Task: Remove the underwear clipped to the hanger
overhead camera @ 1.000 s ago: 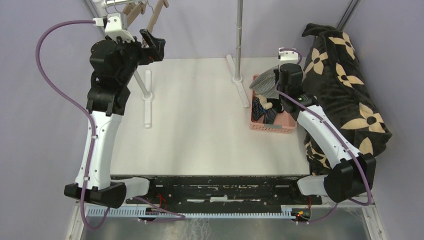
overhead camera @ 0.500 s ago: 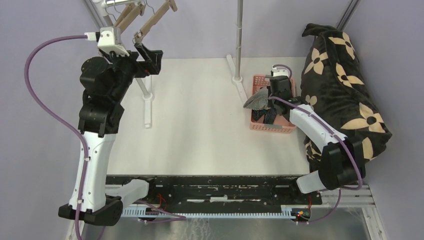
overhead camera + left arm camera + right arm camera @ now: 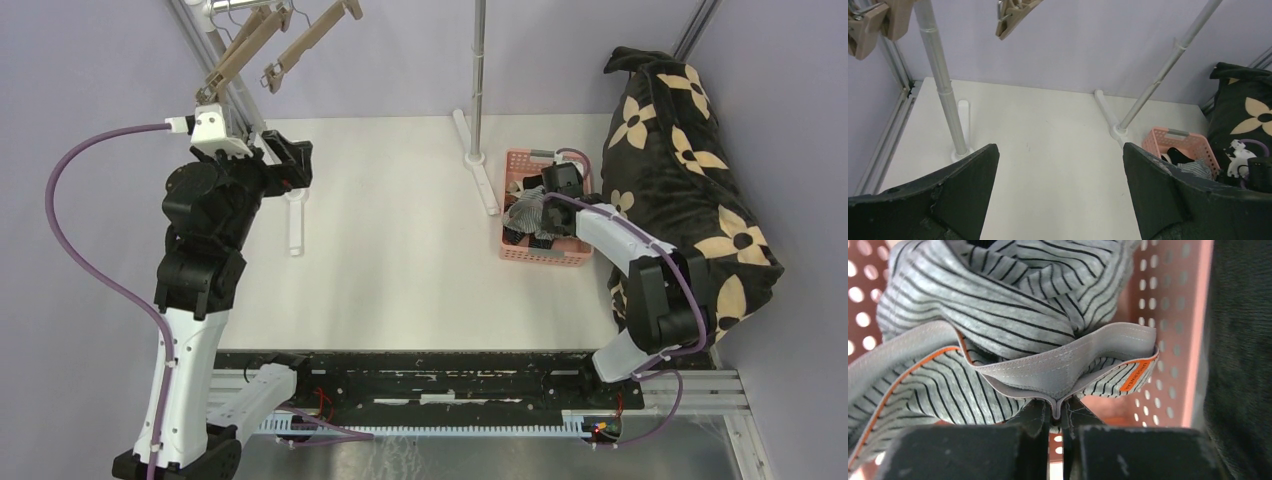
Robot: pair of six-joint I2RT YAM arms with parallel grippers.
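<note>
White table (image 3: 400, 270) enclosed by plain lilac walls (image 3: 580, 50) at the back and both sides. Two metal poles (image 3: 479, 60) rise from white feet (image 3: 294, 215) on the tabletop, one at left, one right of centre. A black blanket (image 3: 690, 190) with tan flowers is heaped against the right wall. A black rail (image 3: 420, 365) runs along the near edge. Light even, shadows soft.

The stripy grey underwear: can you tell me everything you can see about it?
The grey underwear looks like soft knit cloth with thin dark stripes. It has a plain grey waistband edged in orange and a small orange tag with writing too small to read. It is bunched and folded, not flat. The right gripper is shut on a pinch of the waistband and holds it between the holed walls of the pink basket.
</note>
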